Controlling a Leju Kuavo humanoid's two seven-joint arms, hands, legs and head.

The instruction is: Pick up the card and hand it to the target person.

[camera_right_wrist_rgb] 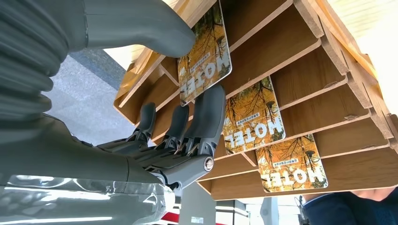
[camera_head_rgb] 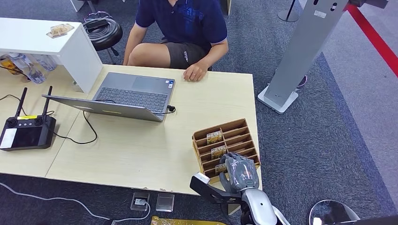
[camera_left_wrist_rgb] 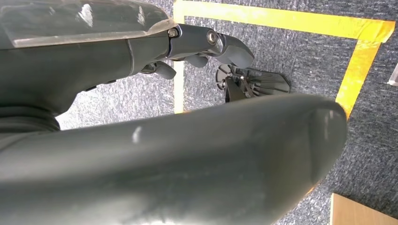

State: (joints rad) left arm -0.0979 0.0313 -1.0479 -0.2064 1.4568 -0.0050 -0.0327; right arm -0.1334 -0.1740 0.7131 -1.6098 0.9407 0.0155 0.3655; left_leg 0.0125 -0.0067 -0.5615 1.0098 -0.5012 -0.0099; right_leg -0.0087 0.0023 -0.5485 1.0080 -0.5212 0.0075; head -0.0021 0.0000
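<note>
Where the right robot hand [camera_right_wrist_rgb: 155,136] reaches, the card [camera_right_wrist_rgb: 204,56] shows orange foliage.

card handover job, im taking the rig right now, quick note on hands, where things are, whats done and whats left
Right hand: at the wooden card rack, thumb and fingers either side of the nearest card; a firm grip cannot be told.
Left hand: hanging over the floor, holds nothing, fingers look curled.
Two more cards sit in the rack.
Person is seated across the table.
Done: reach. Left: lift the card, hand it over.
</note>
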